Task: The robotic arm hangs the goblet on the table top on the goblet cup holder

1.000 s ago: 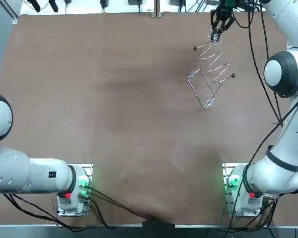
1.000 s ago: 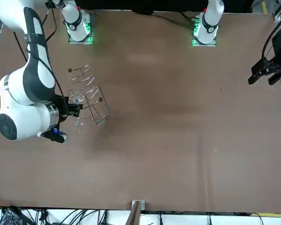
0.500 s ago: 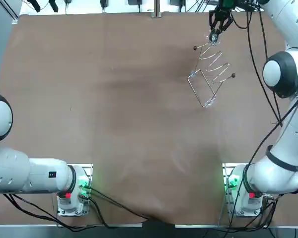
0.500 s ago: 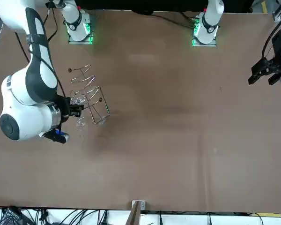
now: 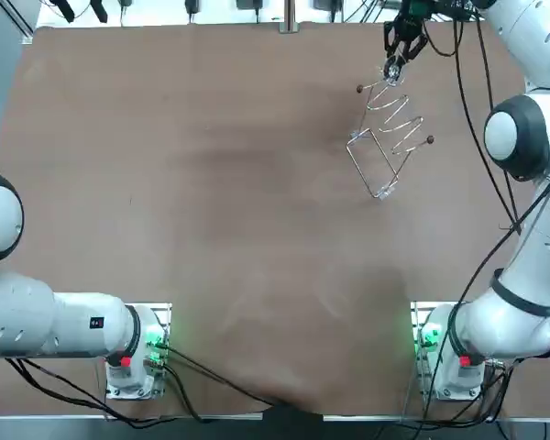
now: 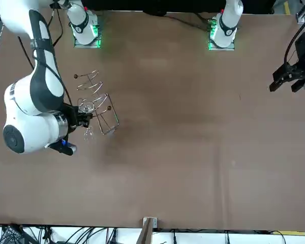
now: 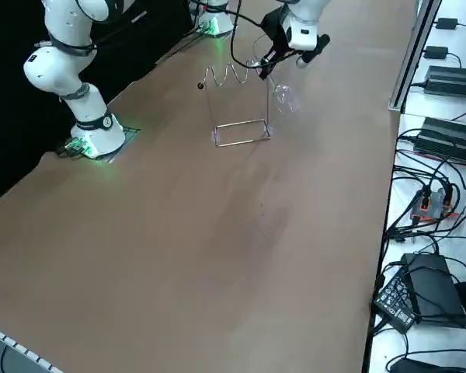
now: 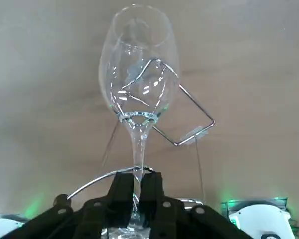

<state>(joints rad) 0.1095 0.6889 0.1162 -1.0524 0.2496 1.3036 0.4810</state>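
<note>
A clear goblet [image 8: 138,84] hangs bowl-down, and my right gripper [image 8: 135,191] is shut on its stem close to the foot. The wire cup holder [image 5: 385,137] stands at the far right of the table, with a zigzag top rail tipped with dark balls. In the top view the gripper [image 5: 396,53] and goblet [image 5: 393,71] are at the far end of the rail. The side view shows the goblet's bowl [image 7: 285,97] hanging beside the holder [image 7: 241,109], below the gripper [image 7: 268,62]. In the front view the goblet [image 6: 85,133] is next to the holder [image 6: 99,101].
The table's far edge [image 5: 284,26] runs just beyond the gripper, with plugs and cables along it. Off the table's far side lie power bricks and cables [image 7: 435,202]. The parked left arm [image 5: 37,321] stays at the near left.
My right gripper has edged slightly left in the top view with the goblet, staying at the far end of the holder's rail. The holder has not moved.
</note>
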